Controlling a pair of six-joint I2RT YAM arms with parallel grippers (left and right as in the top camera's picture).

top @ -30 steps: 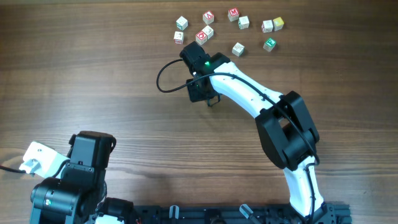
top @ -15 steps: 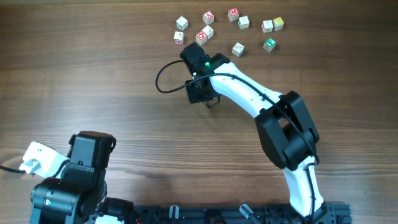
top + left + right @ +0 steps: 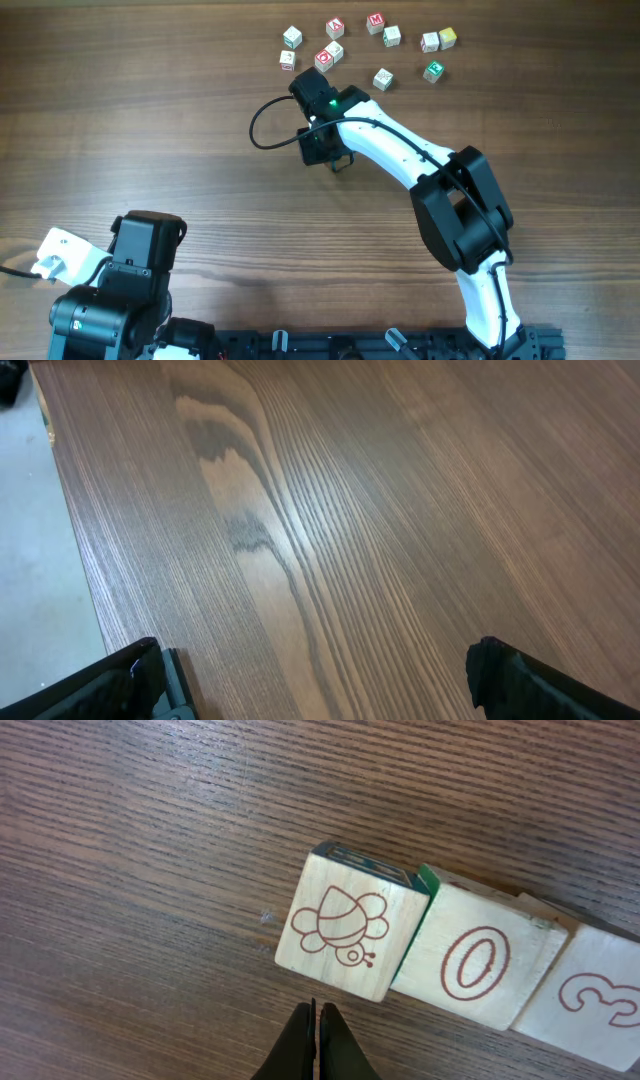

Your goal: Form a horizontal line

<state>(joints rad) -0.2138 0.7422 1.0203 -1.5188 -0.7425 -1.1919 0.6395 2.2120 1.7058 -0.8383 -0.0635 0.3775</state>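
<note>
Wood-grain desk (image 3: 150, 840) sits right under the right fingers (image 3: 315, 1017), which are pressed together and pinching nothing. Just ahead of the tips, apart from them, is the bee cube (image 3: 345, 925), the near end of the row (image 3: 470, 960). Beyond it and to the right are the O cube (image 3: 478, 965) and then the 3 cube (image 3: 600, 998), all three touching side to side. The row runs away from the fingers at a slight slant in the wrist view. From overhead I cannot pick the row out, so the arm probably covers it. Loose cubes (image 3: 383, 78) lie scattered further out, past the wrist.

The left fingers (image 3: 318, 685) are spread wide over bare desk, well away from everything and holding nothing.

Risks as I judge them: the shut tips are close to the bee cube's corner, so any forward creep would twist it and kink the line. The cubes look light and the desk looks smooth, so one nudge could shove all three. Bringing another cube in could knock the end cube too.
</note>
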